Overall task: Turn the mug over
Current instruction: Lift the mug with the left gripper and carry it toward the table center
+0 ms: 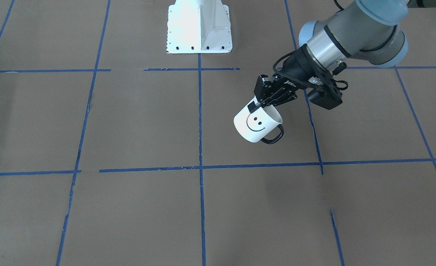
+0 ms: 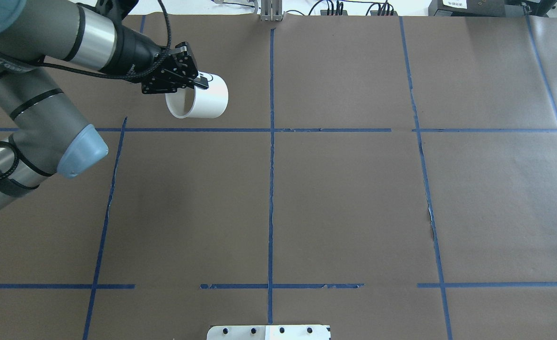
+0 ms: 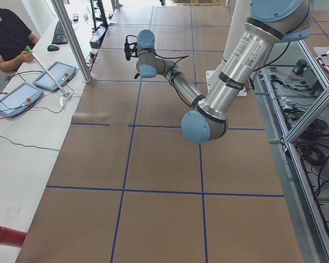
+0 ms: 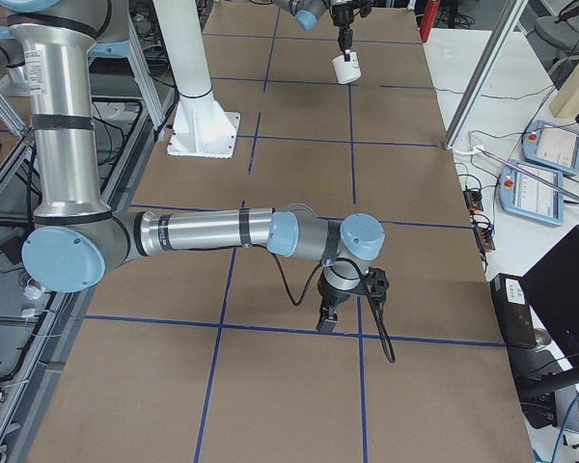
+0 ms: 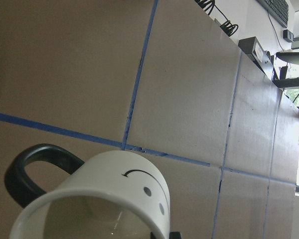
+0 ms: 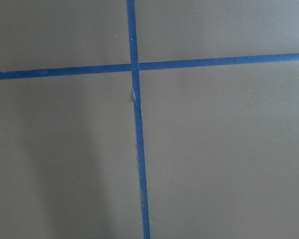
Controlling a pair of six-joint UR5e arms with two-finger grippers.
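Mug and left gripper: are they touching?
Touching. The front-facing view shows the left gripper pinching the mug at its rim, one pad against the outer wall.

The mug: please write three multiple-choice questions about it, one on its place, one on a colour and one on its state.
1. What holds the mug?
A. the table
B. the left gripper
C. a person's hand

2. What colour is its handle?
A. white
B. blue
C. black

3. How is the mug oriented?
A. tilted on its side
B. upright, mouth up
C. upside down, mouth flat down

Answers:
1 B: the gripper pinches the rim in the front-facing view.
2 C: the loop is black against the white wall.
3 A: the overhead view looks slantwise into the open mouth.
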